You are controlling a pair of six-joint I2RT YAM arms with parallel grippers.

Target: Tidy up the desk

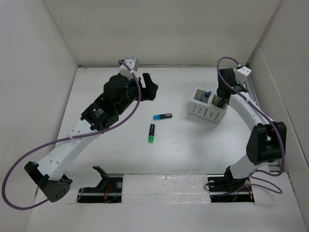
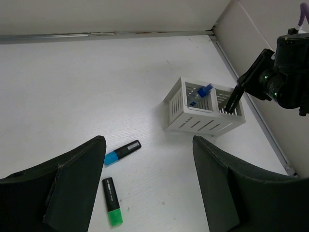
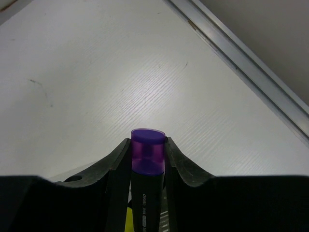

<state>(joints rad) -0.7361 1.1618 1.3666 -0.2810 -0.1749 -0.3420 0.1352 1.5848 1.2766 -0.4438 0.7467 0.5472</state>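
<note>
The white desk [image 1: 183, 150] holds a blue-capped highlighter [image 1: 162, 116] and a green-capped highlighter [image 1: 151, 133] lying near its middle; both also show in the left wrist view, blue [image 2: 122, 152] and green [image 2: 112, 200]. A white slotted pen holder [image 1: 207, 110] stands at the right, with a blue pen [image 2: 203, 92] in its left compartment. My right gripper [image 1: 221, 96] is shut on a purple-capped highlighter [image 3: 148, 154], held upright over the holder's right compartment [image 2: 227, 104]. My left gripper [image 2: 148, 142] is open and empty, raised at the back left, away from the highlighters.
White walls enclose the desk at the left, back and right [image 1: 285, 96]. A metal strip [image 3: 251, 72] runs along the foot of the wall near the holder. Something yellow [image 3: 128, 222] shows below the purple highlighter.
</note>
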